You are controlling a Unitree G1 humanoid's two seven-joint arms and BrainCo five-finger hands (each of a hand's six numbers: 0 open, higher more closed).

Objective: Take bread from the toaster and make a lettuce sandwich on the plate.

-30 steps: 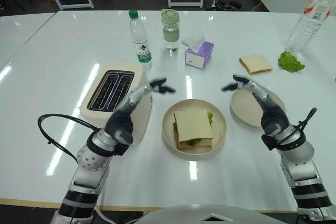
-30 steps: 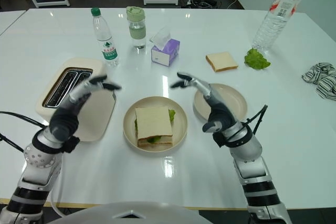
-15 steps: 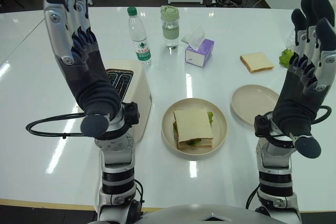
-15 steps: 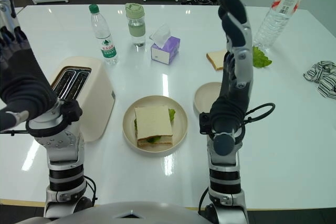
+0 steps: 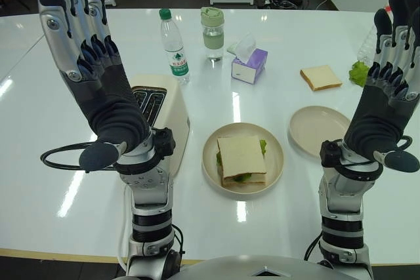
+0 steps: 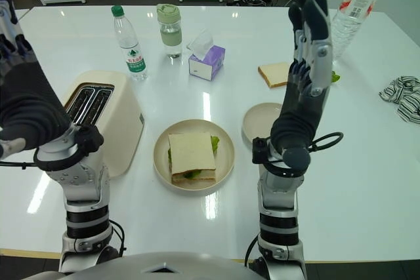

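We find the sandwich [image 5: 241, 159] assembled on the plate [image 5: 211, 143] beside the toaster [image 5: 172, 106]. Left hand [image 5: 95, 63] and right hand [image 5: 387, 90] stand upright, spread open, empty. We advise lowering them wide of the plate.

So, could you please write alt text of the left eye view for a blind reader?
A lettuce sandwich lies on a round plate on a white table, between the left robot hand and right robot hand, both held up open. A toaster stands left of it, a bare plate right.
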